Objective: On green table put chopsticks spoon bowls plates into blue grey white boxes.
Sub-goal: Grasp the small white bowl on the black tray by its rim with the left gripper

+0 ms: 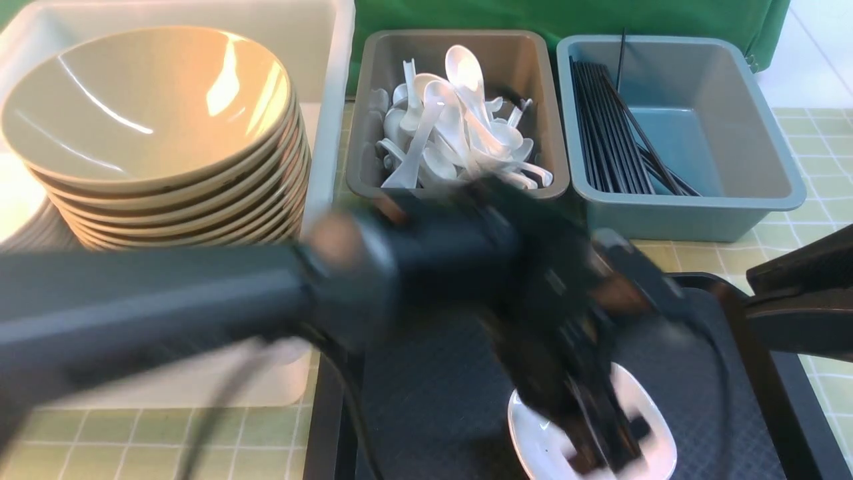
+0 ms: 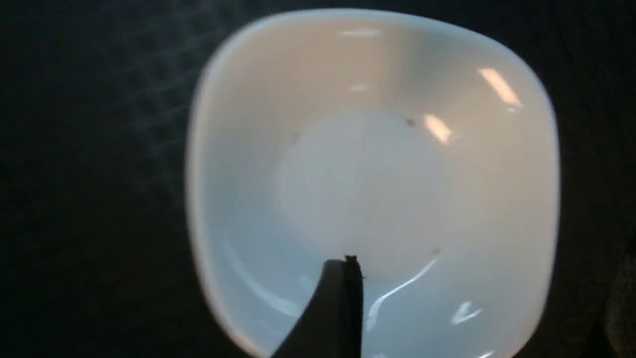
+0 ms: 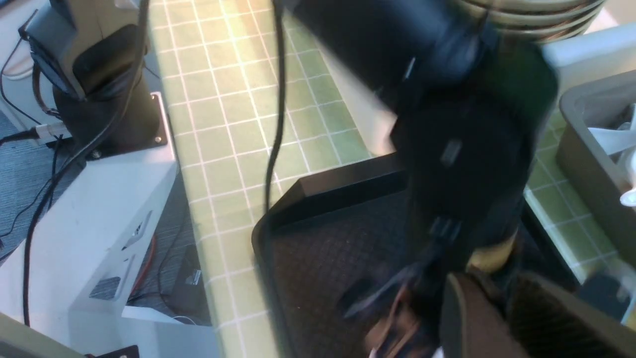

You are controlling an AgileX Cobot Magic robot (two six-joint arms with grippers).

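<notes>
Front cam: the left arm point(image 1: 166, 300) stretches across from the left and bends down, so the left pincer point(image 1: 603, 447) hangs right over the white plate point(image 1: 650, 410) on the black tray point(image 1: 433, 400), all smeared. The right pincer point(image 1: 766, 300) pokes in at the right edge; can't tell if it's spread or pressed together.

Left wrist cam: the plate fills the view, and one finger point(image 2: 338, 308) sits over it with nothing against it, so spread and gripping nothing.

Right wrist cam: the left arm looms over the tray and the green bench point(image 3: 238, 109).

Left arm point(image 1: 166, 300) across the front, left gripper point(image 1: 603, 443) downward, jaws wide apart; right arm point(image 1: 800, 300) aside.
</notes>
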